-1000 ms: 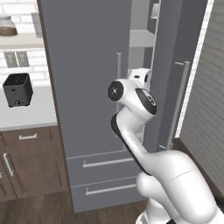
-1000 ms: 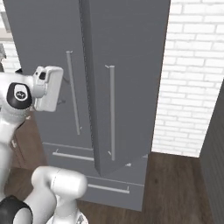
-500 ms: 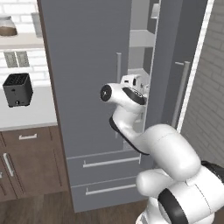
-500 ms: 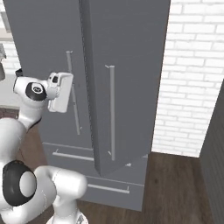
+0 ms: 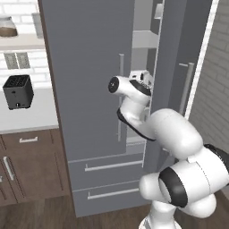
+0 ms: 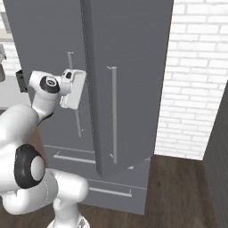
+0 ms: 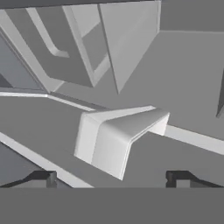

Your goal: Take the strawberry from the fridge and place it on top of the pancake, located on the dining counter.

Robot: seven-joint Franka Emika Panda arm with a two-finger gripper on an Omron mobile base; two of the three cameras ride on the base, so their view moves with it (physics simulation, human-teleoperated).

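We're at the fridge (image 5: 89, 89) with its right-hand door (image 6: 129, 80) swung partly out, and the hand is pushed into the gap between the two doors at about mid height. Gripper (image 7: 113, 177) is spread wide with nothing between the fingertips (image 7: 43, 178); they bracket a pale grey shelf or door-bin edge (image 7: 116, 135) seen close up. Strawberry: we can't spot it in any view. The hand view gives us grey panels and that pale ledge, no red, so it's probably deeper in or on another shelf, hard to say from this angle. Risks from here: the gap looks narrow and the wrist sits right beside the open door's edge, so a sideways swing could clip the door and push it, or jam the forearm against the closed left door (image 5: 85, 67). With the jaws this wide, a finger could catch the shelf lip on the way in. And the berry is small and round; a blind close could nudge it so it rolls out of reach.
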